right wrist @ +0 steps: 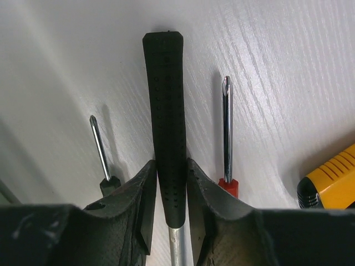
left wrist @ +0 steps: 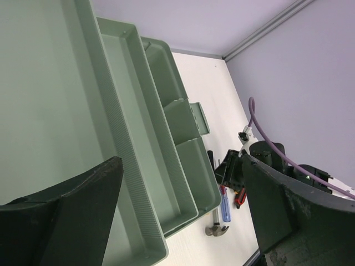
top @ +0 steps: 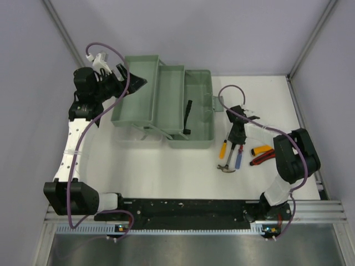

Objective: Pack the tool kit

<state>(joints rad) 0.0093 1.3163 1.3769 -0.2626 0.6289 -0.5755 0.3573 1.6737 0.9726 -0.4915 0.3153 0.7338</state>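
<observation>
The open green toolbox (top: 169, 72) stands at the table's left middle, with a black tool (top: 188, 116) in its right compartment. A hammer (top: 227, 164) lies on the table to its right, between an orange-handled screwdriver (top: 223, 148) and a blue-handled screwdriver (top: 239, 157). My right gripper (top: 238, 132) is shut on the hammer's black handle (right wrist: 165, 100), low at the table. The two screwdriver shafts (right wrist: 226, 122) lie on either side of the handle. My left gripper (top: 136, 83) is open and empty above the toolbox's left tray (left wrist: 133, 144). The hammer head also shows in the left wrist view (left wrist: 217, 229).
Red-handled pliers (top: 262, 159) and a yellow-and-black tool (top: 260, 149) lie just right of the hammer; the yellow tool shows at the right edge of the right wrist view (right wrist: 330, 180). Walls close the table at the left, back and right.
</observation>
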